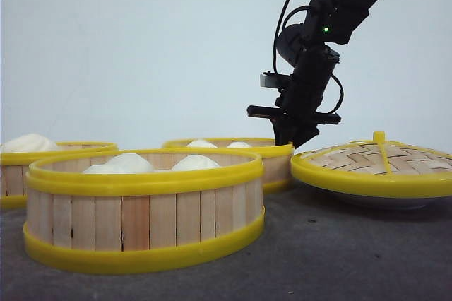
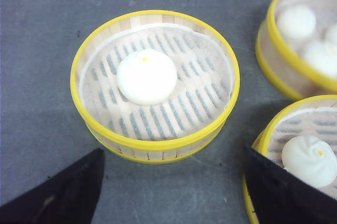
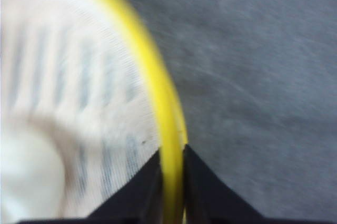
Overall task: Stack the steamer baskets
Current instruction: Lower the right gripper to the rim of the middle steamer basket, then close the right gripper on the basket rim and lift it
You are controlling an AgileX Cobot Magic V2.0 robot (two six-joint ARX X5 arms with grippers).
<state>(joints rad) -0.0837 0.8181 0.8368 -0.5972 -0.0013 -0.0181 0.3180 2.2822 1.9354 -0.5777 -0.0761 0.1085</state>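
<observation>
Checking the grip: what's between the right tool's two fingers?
In the right wrist view, the right tool pinches the wooden-slat steamer basket's yellow plastic rim.

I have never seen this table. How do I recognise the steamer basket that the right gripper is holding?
In the front view, find the black right arm coming down from the upper right. Its right gripper is closed on the yellow rim of the rear basket, just left of the woven domed lid. Unlike the large front basket and the basket at the left edge, only this one has fingers pinching its rim.
</observation>
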